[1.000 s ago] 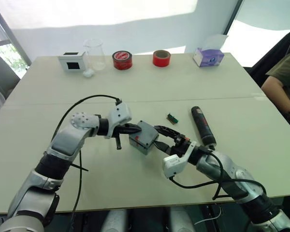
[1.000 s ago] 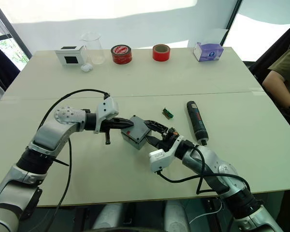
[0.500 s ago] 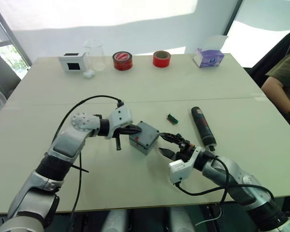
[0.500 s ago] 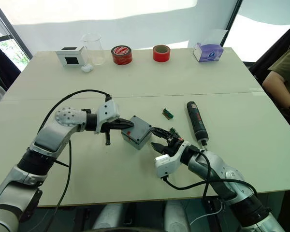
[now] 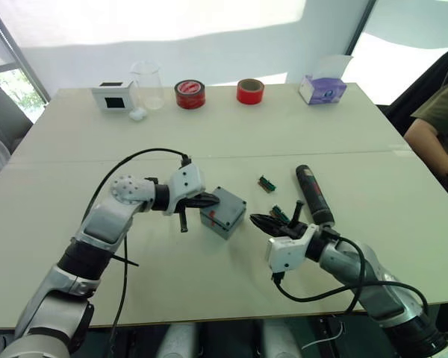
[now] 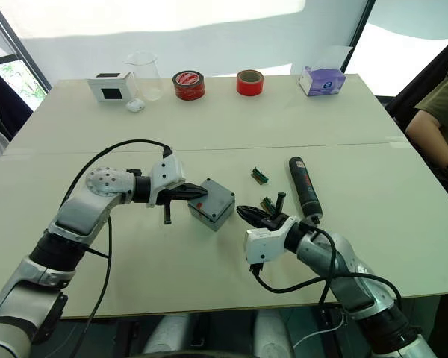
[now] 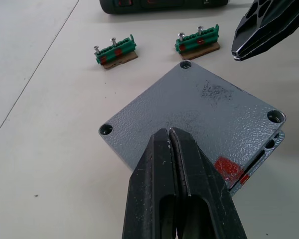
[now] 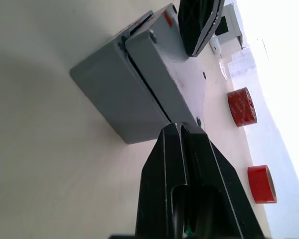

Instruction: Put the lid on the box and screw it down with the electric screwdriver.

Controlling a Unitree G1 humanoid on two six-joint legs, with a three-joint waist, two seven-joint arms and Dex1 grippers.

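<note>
Black fingers of the left gripper (image 7: pixel 175 149) pressed together, empty, tips resting on the lid (image 7: pixel 199 117) — still askew on the box (image 5: pixel 222 212), centre of the left eye view. Right gripper (image 5: pixel 263 221) clenched on nothing, now pulled back from the box toward lower right (a second ago right against its side). Means alignment looks unfinished; screwing not yet begun. Beyond, two green screw strips (image 7: pixel 115 50) and the electric screwdriver (image 5: pixel 313 195), lying untouched right of centre — likely next to be fetched.

Grey lid (image 7: pixel 199 119) sits on box (image 5: pixel 225 218); black electric screwdriver (image 5: pixel 313 195) lies nearby.
</note>
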